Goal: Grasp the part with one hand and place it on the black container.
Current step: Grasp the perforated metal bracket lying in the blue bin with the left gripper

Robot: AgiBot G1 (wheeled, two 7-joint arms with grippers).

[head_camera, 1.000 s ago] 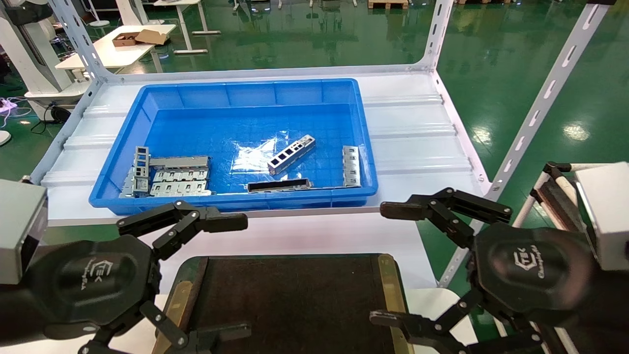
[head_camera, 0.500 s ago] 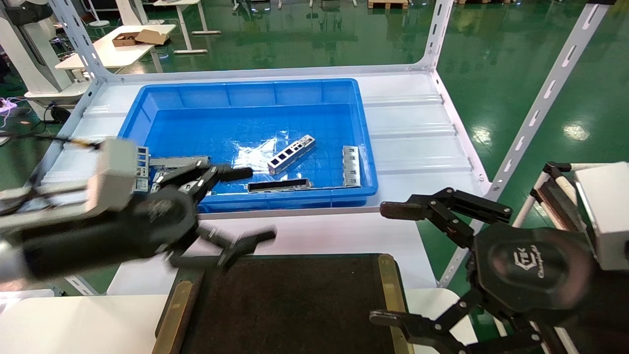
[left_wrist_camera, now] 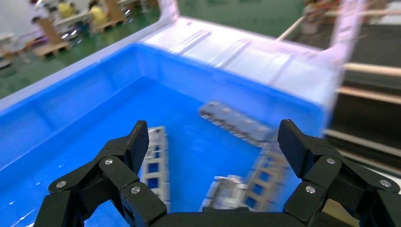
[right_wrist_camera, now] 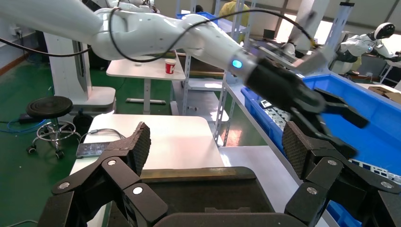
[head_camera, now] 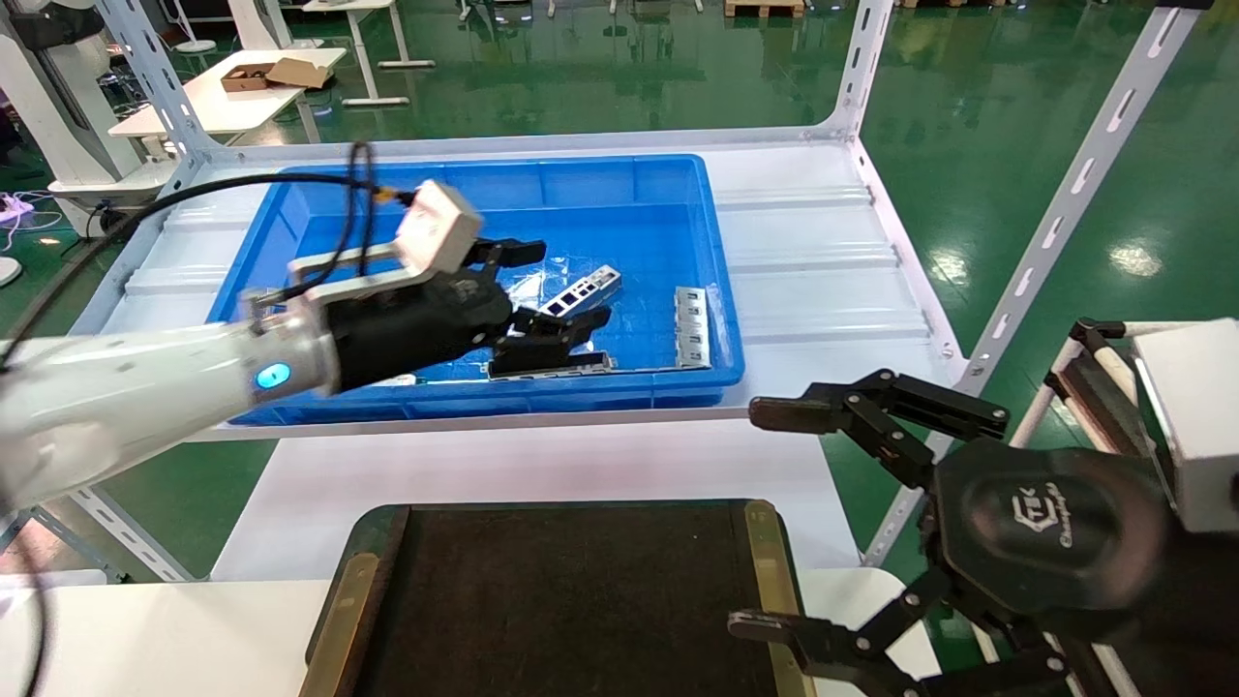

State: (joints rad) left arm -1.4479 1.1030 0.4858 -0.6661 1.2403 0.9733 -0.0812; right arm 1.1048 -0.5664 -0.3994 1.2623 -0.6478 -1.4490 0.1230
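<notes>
The part (head_camera: 592,283), a short silver bar with square cut-outs, lies slanted on the floor of the blue bin (head_camera: 503,172). My left gripper (head_camera: 559,286), the black hand on the white arm with a blue light, is inside the bin. It is open and empty, with one finger on each side of the part's near end. In the left wrist view the left gripper (left_wrist_camera: 213,142) is open above the bin floor, and a bar with cut-outs (left_wrist_camera: 154,161) lies beside one finger. The black container (head_camera: 571,590) sits empty at the front. My right gripper (head_camera: 765,523) is parked open at the front right.
In the bin lie a dark long bar (head_camera: 552,366), a perforated plate (head_camera: 690,327) by the right wall, and more grey plates behind my left arm. White shelf uprights (head_camera: 1065,203) stand at the right. The right wrist view shows the container (right_wrist_camera: 198,189) and my left arm (right_wrist_camera: 283,87).
My left arm has swung down from the front left, over the bin's front wall and into the bin, and is still moving as it reaches the part. The right arm has not moved.
</notes>
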